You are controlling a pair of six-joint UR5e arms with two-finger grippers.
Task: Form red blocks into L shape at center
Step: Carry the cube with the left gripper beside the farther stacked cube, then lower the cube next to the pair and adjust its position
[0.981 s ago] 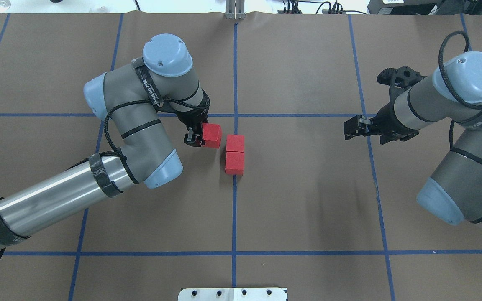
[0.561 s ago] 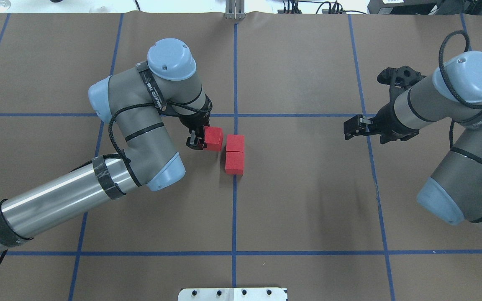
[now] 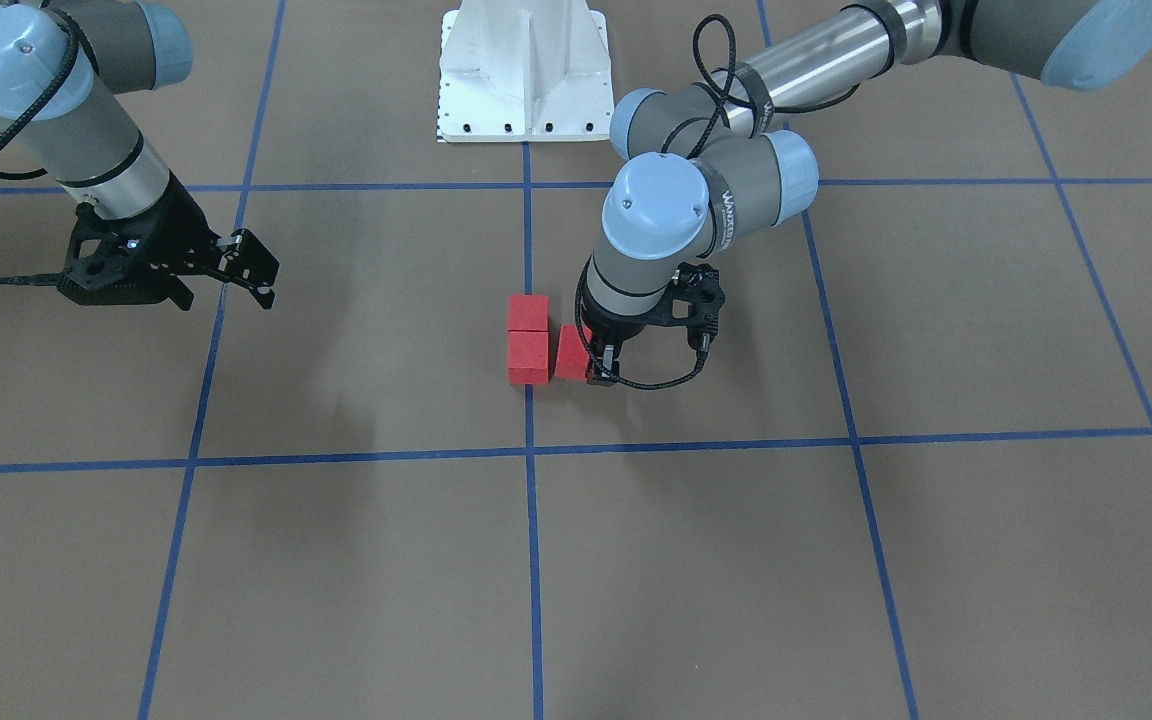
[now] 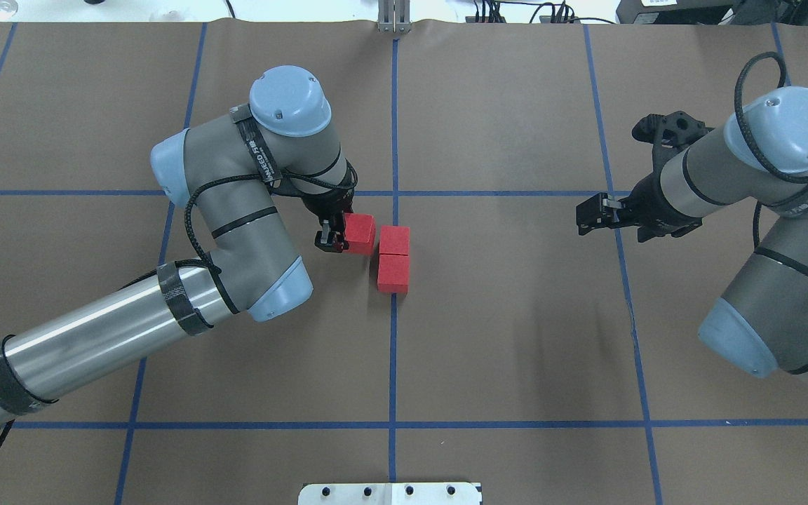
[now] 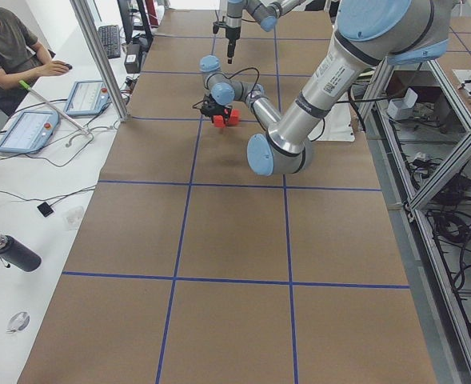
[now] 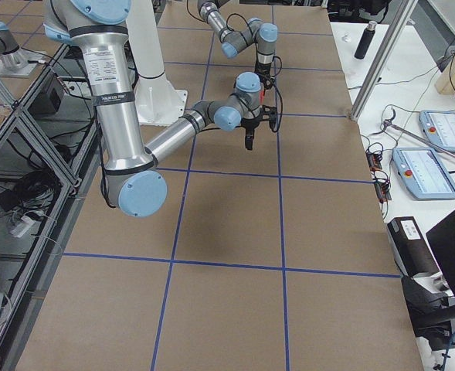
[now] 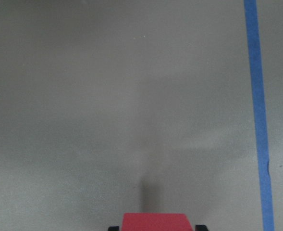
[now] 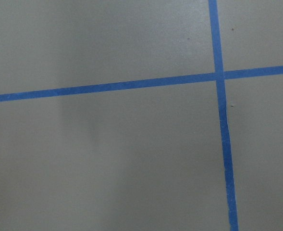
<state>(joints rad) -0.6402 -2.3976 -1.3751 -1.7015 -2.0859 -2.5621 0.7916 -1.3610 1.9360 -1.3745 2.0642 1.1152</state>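
Note:
Two red blocks lie touching in a short column on the vertical blue tape line of the center. The third red block sits just left of the column's far block, with a thin gap between them. My left gripper is shut on it; in the left wrist view the block shows between the two fingertips. From the front, that block lies right of the pair. My right gripper hangs open and empty far to the right.
A white base plate sits at the near edge on the centre line. Blue tape lines cross the brown floor. A seated person, tablets and a dark bottle are at the side table beyond the far edge.
My left gripper has carried the third block a little to the right, narrowing the gap to the column. The right arm has not moved.

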